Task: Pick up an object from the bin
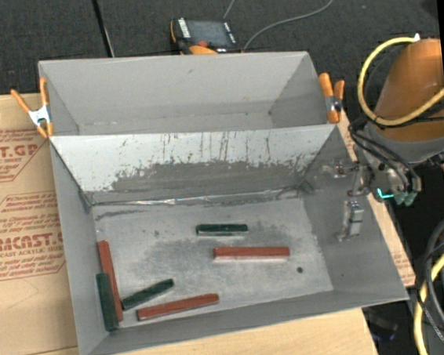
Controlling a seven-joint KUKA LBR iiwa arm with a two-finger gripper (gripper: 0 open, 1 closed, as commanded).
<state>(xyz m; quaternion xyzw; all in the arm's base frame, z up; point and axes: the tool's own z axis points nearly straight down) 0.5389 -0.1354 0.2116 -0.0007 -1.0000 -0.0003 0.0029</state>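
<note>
Nothing's been picked yet, from where I'm standing. The closest candidate is a reddish-brown stick lying flat near the middle of the bin floor, pointing roughly left to right. Just behind it, apart from it, is a short dark green stick lying the same way.

The gripper hangs over the right-hand sloping wall of the bin, off to the right of that reddish-brown stick and not touching it. There's nothing in it that I can see. Whether it's spread apart or pinched together, I honestly can't tell from this angle. Above it is the arm's wrist with its orange cover and a yellow cable loop.

The rest sits down in the front-left corner: a long red stick along the front edge, an angled green stick just above it, and against the left wall a red stick with a dark green one right beside it.

The bin itself sits on a pale wooden worktop.
</note>
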